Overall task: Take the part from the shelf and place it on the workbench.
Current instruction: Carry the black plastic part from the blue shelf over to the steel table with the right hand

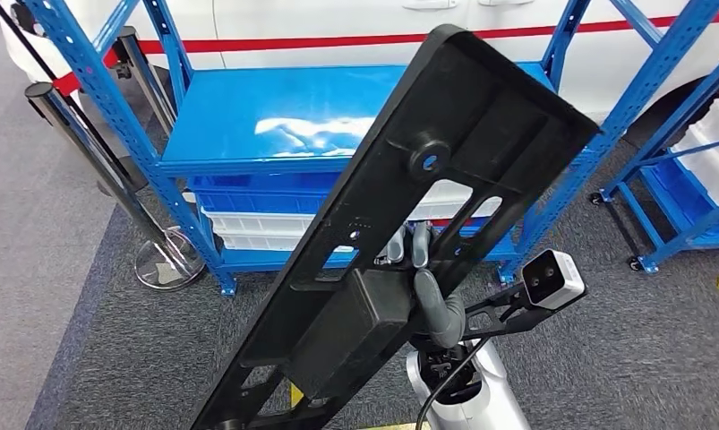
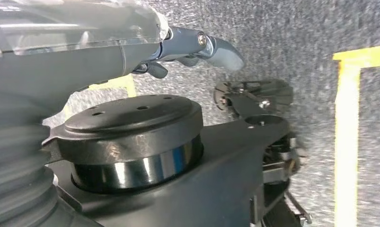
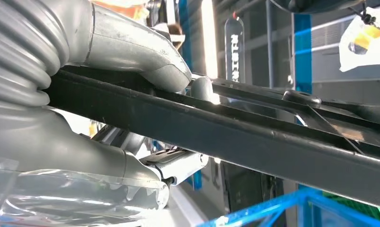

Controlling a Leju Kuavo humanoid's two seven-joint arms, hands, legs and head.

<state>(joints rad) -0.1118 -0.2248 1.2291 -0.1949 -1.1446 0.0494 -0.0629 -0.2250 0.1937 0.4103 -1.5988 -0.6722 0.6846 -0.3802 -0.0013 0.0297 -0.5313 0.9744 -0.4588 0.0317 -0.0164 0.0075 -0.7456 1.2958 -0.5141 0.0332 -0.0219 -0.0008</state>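
One part, one holding hand: a long black part point(image 1: 400, 206) is carried in front of a blue shelf point(image 1: 275, 121).

Stanchion posts: two dark posts point(image 1: 87, 143) with a round base stand at 9 o'clock of the shelf, on grey carpet point(image 1: 60, 269).

Blue shelf: upper deck glossy, at 12 o'clock of the head view; a lower level carries blue and white bins point(image 1: 248, 219).

Part: flat black plastic panel with slots, a round boss with a hole, and a box-shaped block point(image 1: 360, 327) near its lower end. It runs tilted from 7 o'clock to 1 o'clock across the head view, off the shelf and in front of it.

Right hand point(image 1: 432, 287): wrapped round the part's edge just beside the block, grey thumb on the near face, other fingers behind. In the right wrist view the right hand point(image 3: 145, 66) clamps the black edge point(image 3: 254, 142), thumb pressing on one side.

Wrist camera point(image 1: 552, 278): white unit on a black bracket, at 3 o'clock of the right hand.

Second rack point(image 1: 687, 170): blue frame on castors at 3 o'clock of the scene, holding a white bin.

Left hand point(image 2: 197, 49): hangs over grey carpet marked with yellow tape point(image 2: 346, 137); fingers loosely curled, nothing in them; whether spread or closed cannot be told.
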